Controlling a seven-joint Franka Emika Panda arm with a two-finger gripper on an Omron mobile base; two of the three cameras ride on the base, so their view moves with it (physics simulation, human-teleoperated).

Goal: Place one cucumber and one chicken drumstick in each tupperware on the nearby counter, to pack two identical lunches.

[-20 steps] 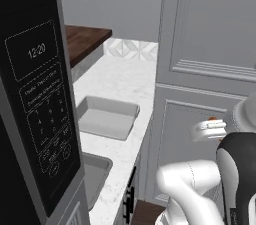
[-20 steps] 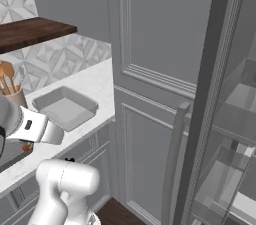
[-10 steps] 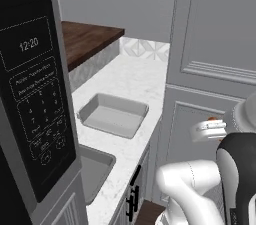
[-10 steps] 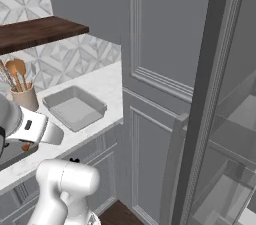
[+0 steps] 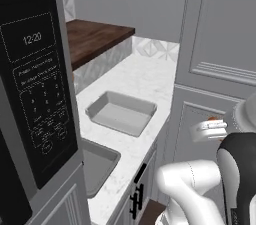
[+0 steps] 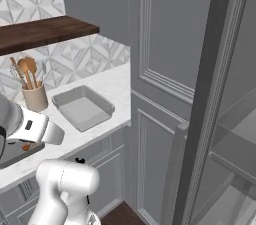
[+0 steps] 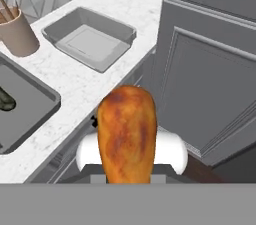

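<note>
Chicken drumstick (image 7: 126, 134) clamped in hand, beside counter (image 7: 95, 84).

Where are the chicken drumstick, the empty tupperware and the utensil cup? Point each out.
chicken drumstick (image 7: 126, 134), hand view, middle of its browned skin.
empty tupperware (image 7: 90, 44), hand view, bare floor.
utensil cup (image 6: 35, 97), right base view, side wall.

Two tupperware containers sat on the counter (image 5: 145, 76). The far tupperware (image 5: 121, 112) lay near the front edge; the near tupperware (image 7: 22, 110) held a cucumber (image 7: 6, 99) (seen at its edge). A utensil cup (image 6: 35, 96) stood behind them, toward the back wall, under a wooden shelf (image 6: 42, 32). A chicken drumstick (image 7: 126, 134) hung off the counter's front edge, before the cabinet doors.
</note>
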